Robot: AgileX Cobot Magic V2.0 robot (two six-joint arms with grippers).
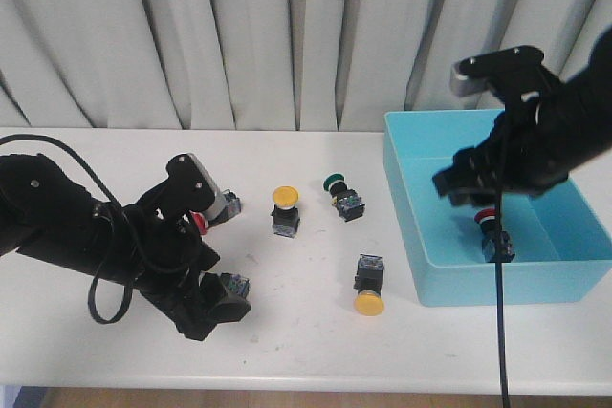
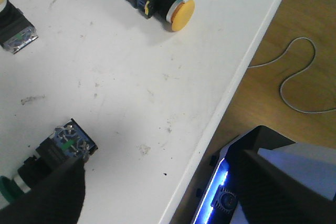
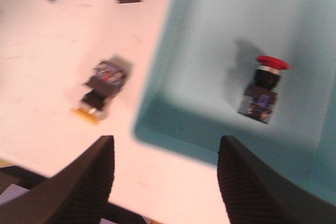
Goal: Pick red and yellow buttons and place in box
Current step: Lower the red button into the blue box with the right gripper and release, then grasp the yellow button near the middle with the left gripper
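Observation:
One red button lies inside the turquoise box. My right gripper hovers open and empty over the box's near left corner. A yellow button lies on its side just left of the box. Another yellow one lies on its side mid-table. A second red button peeks out behind my left arm. My left gripper is open near the table's front edge, holding nothing.
A green-capped switch lies right beside one left finger. Another green one sits at mid-table behind the yellow ones. The table's front edge runs close to the left gripper. Curtains hang behind.

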